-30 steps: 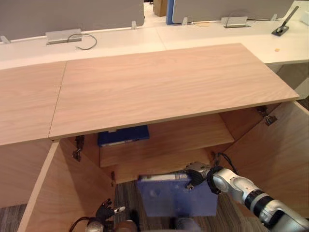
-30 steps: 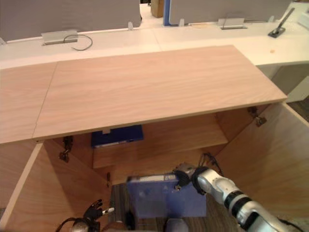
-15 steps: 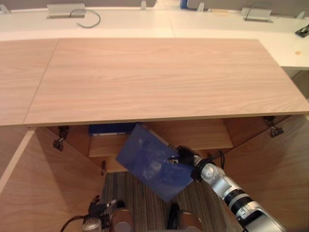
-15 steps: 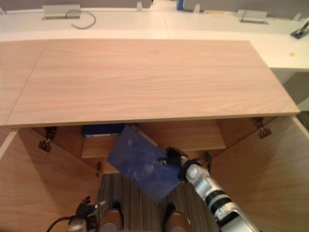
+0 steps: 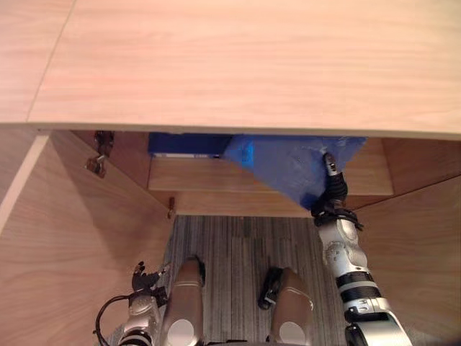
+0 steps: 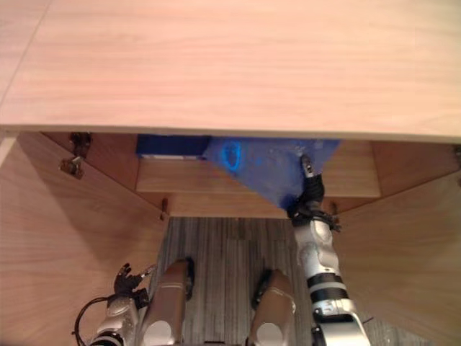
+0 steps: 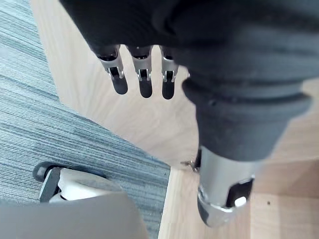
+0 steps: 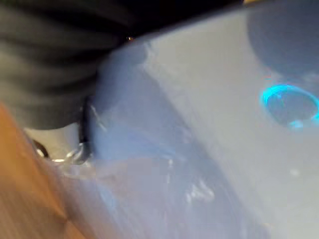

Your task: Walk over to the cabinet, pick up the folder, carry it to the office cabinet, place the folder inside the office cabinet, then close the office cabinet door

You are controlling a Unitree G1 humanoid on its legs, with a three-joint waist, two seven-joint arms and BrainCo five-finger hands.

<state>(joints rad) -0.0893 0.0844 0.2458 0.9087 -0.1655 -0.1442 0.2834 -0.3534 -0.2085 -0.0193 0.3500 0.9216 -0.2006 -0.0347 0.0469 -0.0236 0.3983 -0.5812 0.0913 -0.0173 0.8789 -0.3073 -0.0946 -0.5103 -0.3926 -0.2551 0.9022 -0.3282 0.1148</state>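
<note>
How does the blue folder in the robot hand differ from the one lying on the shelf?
Colour: the held folder is a lighter blue; the shelf folder is dark navy. Pose: the held folder is tilted, one corner pointing down; the shelf folder lies level on the shelf. State: the right robot hand grips the held folder; nothing holds the shelf folder. Both are blue and partly under the cabinet top.

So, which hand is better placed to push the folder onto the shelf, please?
Right: the right hand grips the blue folder at the shelf; the left hand hangs open, low.
</note>
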